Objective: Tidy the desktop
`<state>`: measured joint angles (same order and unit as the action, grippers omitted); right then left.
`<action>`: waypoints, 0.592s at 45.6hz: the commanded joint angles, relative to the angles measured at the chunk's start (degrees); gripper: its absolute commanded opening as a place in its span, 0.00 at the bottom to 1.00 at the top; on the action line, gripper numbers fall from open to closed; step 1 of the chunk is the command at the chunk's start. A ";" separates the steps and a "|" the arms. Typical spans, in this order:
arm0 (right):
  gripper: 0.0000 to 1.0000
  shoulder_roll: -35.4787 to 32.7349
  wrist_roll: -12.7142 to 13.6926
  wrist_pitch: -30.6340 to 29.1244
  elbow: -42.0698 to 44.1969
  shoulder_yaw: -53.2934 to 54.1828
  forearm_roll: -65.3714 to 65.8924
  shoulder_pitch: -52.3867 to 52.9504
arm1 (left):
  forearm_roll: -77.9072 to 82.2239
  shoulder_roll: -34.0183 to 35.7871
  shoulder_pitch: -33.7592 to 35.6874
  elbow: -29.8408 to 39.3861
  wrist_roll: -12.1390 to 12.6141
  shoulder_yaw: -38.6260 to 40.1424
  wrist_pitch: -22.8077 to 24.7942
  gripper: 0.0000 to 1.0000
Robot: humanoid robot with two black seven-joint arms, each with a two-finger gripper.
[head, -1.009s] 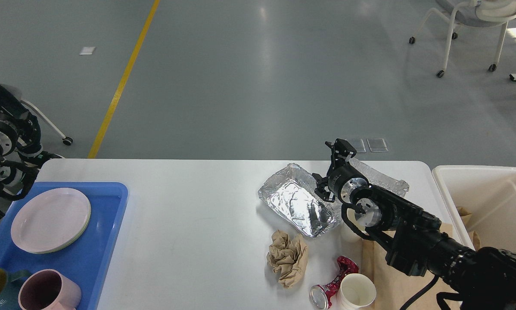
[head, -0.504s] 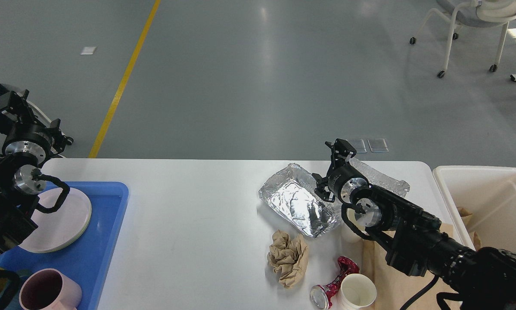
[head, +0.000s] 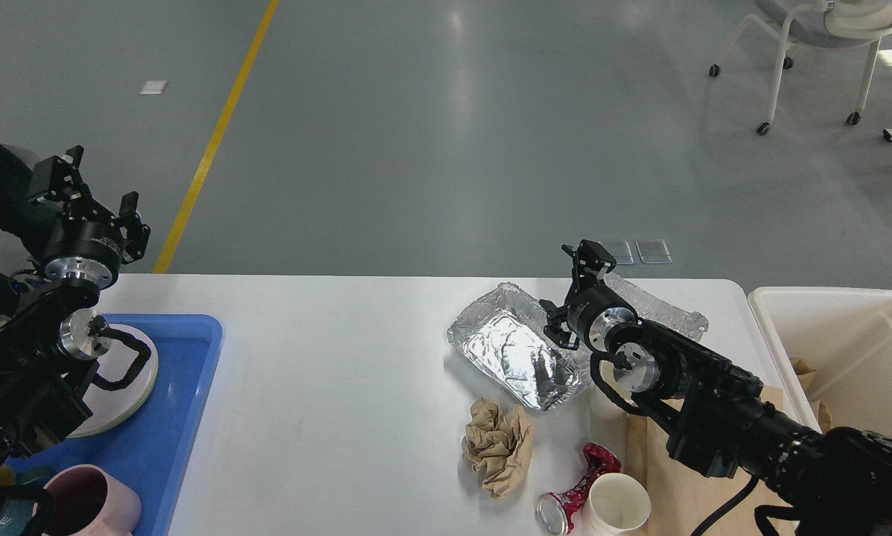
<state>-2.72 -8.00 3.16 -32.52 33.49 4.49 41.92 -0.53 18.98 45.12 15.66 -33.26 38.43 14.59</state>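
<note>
Tidying the surface (head: 342, 357) is unfinished: foil (head: 517, 357), paper (head: 497, 444), can (head: 572, 495), cup (head: 619, 504) remain; our left tool (head: 92, 190) apart, right tool (head: 589, 262) fully open.

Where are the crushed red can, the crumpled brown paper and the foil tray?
crushed red can (head: 576, 491), head view, on its dented red middle.
crumpled brown paper (head: 497, 444), head view, on the centre of the wad.
foil tray (head: 509, 350), head view, on its creased inner floor.

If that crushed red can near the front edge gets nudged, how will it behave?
The can looks empty and dented, so probably light and easily shoved. It lies on its side, so it may wobble or roll unevenly. The paper cup beside it could get bumped.
</note>
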 commanded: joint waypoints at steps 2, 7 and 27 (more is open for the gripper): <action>1.00 0.00 0.00 0.00 0.00 0.00 0.00 0.00 | -0.26 -0.26 -1.70 -0.02 -3.30 0.59 3.42 0.97; 1.00 0.00 0.00 0.00 0.00 0.00 0.00 0.00 | -0.35 -1.14 -3.98 -0.02 -3.74 1.12 4.04 0.97; 1.00 0.00 0.00 0.00 0.00 0.00 0.00 0.00 | -0.52 -1.14 -4.07 -0.02 -3.74 1.03 4.22 0.97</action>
<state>-2.72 -8.00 3.16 -32.52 33.49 4.48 41.92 -1.05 17.84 41.10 15.64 -37.00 39.49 18.81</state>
